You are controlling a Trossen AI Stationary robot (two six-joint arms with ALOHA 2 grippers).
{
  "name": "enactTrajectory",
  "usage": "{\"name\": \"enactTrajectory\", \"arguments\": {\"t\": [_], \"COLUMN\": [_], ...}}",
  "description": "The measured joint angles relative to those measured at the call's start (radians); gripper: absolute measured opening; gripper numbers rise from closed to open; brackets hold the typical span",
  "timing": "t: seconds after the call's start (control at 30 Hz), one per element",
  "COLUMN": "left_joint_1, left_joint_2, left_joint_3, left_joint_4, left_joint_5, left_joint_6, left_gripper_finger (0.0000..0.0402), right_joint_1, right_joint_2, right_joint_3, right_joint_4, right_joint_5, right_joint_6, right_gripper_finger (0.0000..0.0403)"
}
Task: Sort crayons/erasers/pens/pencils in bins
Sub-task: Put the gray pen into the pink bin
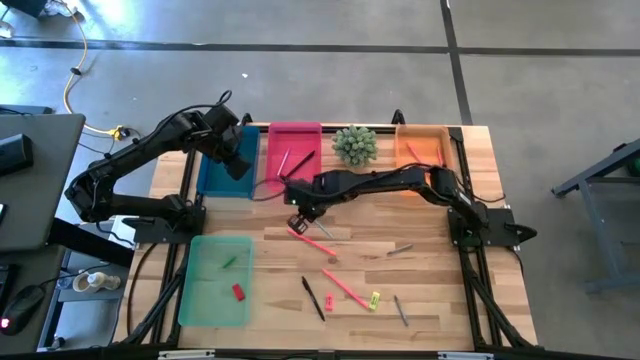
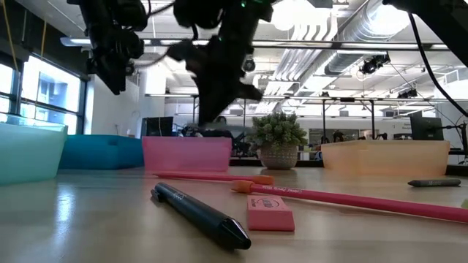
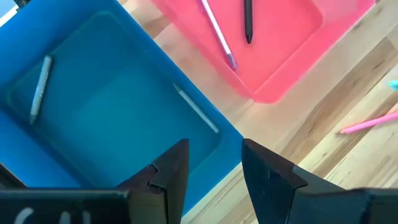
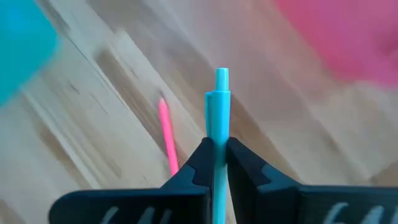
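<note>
My right gripper (image 1: 300, 218) hangs above the table's middle, near the pink bin (image 1: 293, 150), and is shut on a light-blue pen (image 4: 219, 106). My left gripper (image 3: 214, 165) is open and empty above the teal-blue bin (image 1: 222, 165), where two grey sticks (image 3: 38, 87) lie. The pale-green bin (image 1: 215, 280) holds a green stick (image 1: 229, 264) and a red eraser (image 1: 238, 292). A yellow eraser (image 1: 375, 298) and a red eraser (image 1: 328, 300) lie on the table near its front. The orange bin (image 1: 422, 148) stands at the far right. My right gripper pinches the pen's barrel (image 4: 217, 140) between its two fingers. The fingers lie along the pen, and its clicker end (image 4: 222, 76) sticks out past the fingertips. The pen is lifted clear of the table.
A small green plant (image 1: 355, 145) stands between the pink and orange bins. Pink pencils (image 1: 312, 240), a black pen (image 1: 313, 298) and grey crayons (image 1: 400, 250) lie scattered on the wood. The pink bin holds a black pen (image 3: 248, 22) and a light stick.
</note>
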Motion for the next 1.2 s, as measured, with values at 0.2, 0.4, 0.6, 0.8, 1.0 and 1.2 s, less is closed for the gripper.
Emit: {"name": "enactTrajectory", "arguments": {"t": [0.2, 0.4, 0.6, 0.8, 1.0, 1.2], "left_joint_1": [0.000, 0.000, 0.000, 0.000, 0.000, -0.003], "left_joint_2": [0.000, 0.000, 0.000, 0.000, 0.000, 0.000], "left_joint_3": [0.000, 0.000, 0.000, 0.000, 0.000, 0.000], "left_joint_4": [-0.005, -0.019, -0.018, -0.018, -0.018, -0.018], "left_joint_5": [-0.001, -0.001, -0.001, -0.001, -0.001, -0.001], "left_joint_6": [-0.001, -0.021, -0.030, -0.030, -0.030, -0.030], "left_gripper_finger": [0.0133, 0.0133, 0.0132, 0.0131, 0.0131, 0.0131], "right_joint_1": [-0.059, -0.158, -0.243, -0.267, -0.266, -0.266], "right_joint_2": [-0.002, -0.004, 0.009, 0.081, 0.156, 0.171], "right_joint_3": [0.117, 0.165, 0.165, 0.165, 0.165, 0.165], "right_joint_4": [0.020, 0.101, 0.250, 0.333, 0.283, 0.218], "right_joint_5": [0.043, 0.114, 0.152, 0.182, 0.121, 0.071], "right_joint_6": [-0.072, -0.139, -0.186, -0.269, -0.270, -0.261], "right_gripper_finger": [0.0009, 0.0009, 0.0009, 0.0009, 0.0009, 0.0009]}}
